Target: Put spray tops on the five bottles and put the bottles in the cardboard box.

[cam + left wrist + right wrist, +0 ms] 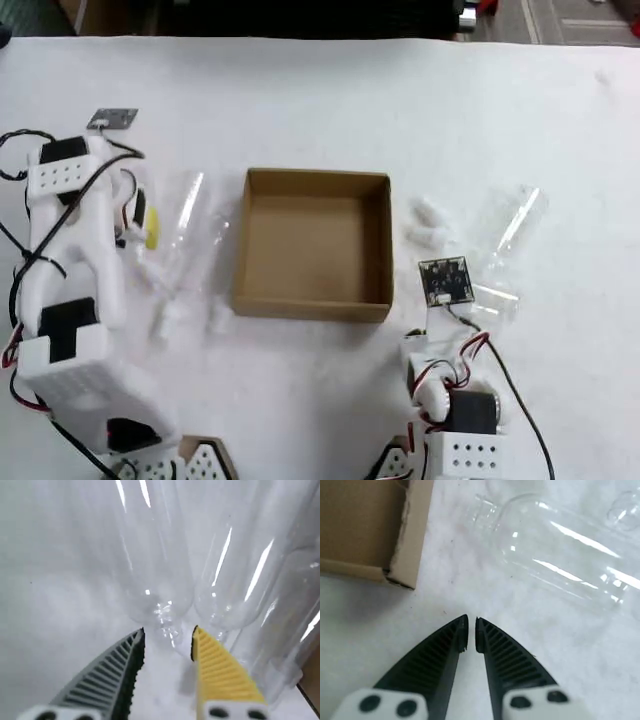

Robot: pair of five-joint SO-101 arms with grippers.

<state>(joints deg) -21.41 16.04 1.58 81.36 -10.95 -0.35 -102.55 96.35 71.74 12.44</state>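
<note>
1. High view: 1 cardboard box (pixel 310 300) sits open-side up in the middle of the white table (pixel 320 100).
2. Left wrist view: 3 clear bottles (pixel 155 570) lie side by side. In the high view they're left of the box.
3. L gripper (pixel 167 642): 1 grey + 1 yellow finger, apart. It grips nothing. A bottle's neck is just past the tips.
4. Right wrist view: 2 more bottles. 1 lies near the box corner w/ a bare neck, the other is at the edge.
5. R gripper (pixel 471 630): 2 black fingers almost together, nothing between them, low over the table by the box corner.
6. High view: 2 white spray tops (pixel 425 212) just right of the box. More white bits lie left of it; can't count those.
</note>
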